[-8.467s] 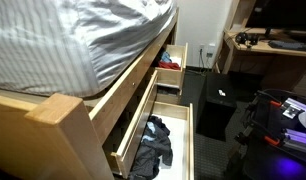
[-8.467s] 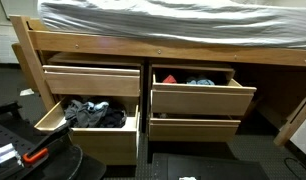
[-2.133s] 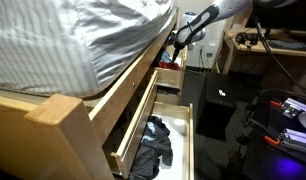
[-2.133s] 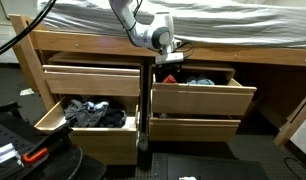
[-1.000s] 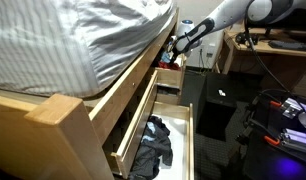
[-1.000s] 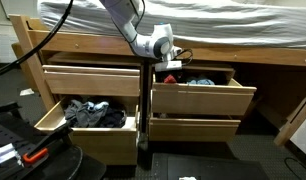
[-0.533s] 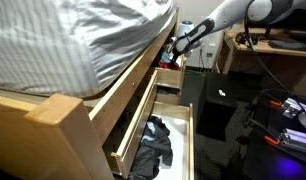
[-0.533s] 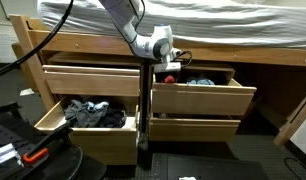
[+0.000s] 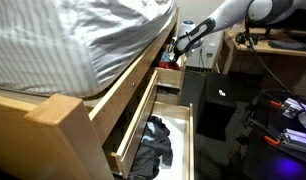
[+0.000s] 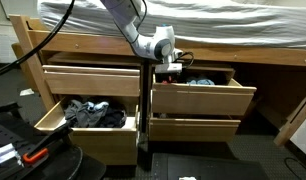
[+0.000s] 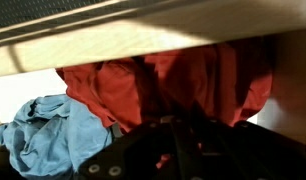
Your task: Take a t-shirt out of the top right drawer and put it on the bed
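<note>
The top right drawer (image 10: 198, 99) stands open under the bed (image 10: 173, 25), and it also shows at the far end of the frame in an exterior view (image 9: 170, 78). A red t-shirt (image 11: 123, 85) lies bunched at the drawer's left end, with a light blue garment (image 11: 48, 132) beside it. My gripper (image 11: 171, 118) reaches down into the drawer, its dark fingers drawn together in the red cloth. In both exterior views the gripper (image 10: 170, 72) (image 9: 171, 50) hangs just under the bed rail over the red t-shirt (image 10: 169, 79).
The lower left drawer (image 10: 88, 125) is pulled out and holds dark clothes (image 9: 153, 145). The top left drawer (image 10: 93, 80) and lower right drawer (image 10: 193, 128) stick out slightly. A black box (image 9: 218, 105) and a desk (image 9: 273, 45) stand across the aisle.
The jaws have closed into the red t-shirt over the last second. The arm has hardly moved, staying low over the drawer's left end.
</note>
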Available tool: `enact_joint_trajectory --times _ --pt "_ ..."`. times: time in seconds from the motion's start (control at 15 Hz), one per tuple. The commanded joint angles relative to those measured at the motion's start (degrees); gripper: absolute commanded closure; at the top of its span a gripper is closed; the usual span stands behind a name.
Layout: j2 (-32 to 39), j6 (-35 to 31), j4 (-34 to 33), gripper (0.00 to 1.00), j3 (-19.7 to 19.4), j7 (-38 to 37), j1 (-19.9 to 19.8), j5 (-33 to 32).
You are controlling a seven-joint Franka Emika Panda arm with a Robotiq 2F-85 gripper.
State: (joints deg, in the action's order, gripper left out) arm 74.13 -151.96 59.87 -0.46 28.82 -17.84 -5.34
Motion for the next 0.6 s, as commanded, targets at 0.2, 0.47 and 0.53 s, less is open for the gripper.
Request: enact_joint_trajectory --times 0.2,0.47,0.53 --pt "-1.2 -2.0 -0.1 1.0 -0.2 -0.3 -1.1 0.1" --pt "-6.1 -14.5 2.0 1.0 -3.6 -3.9 -0.3 -0.4" --pt "-7.5 -17.3 2.6 1.0 -4.6 -4.9 0.0 -0.3"
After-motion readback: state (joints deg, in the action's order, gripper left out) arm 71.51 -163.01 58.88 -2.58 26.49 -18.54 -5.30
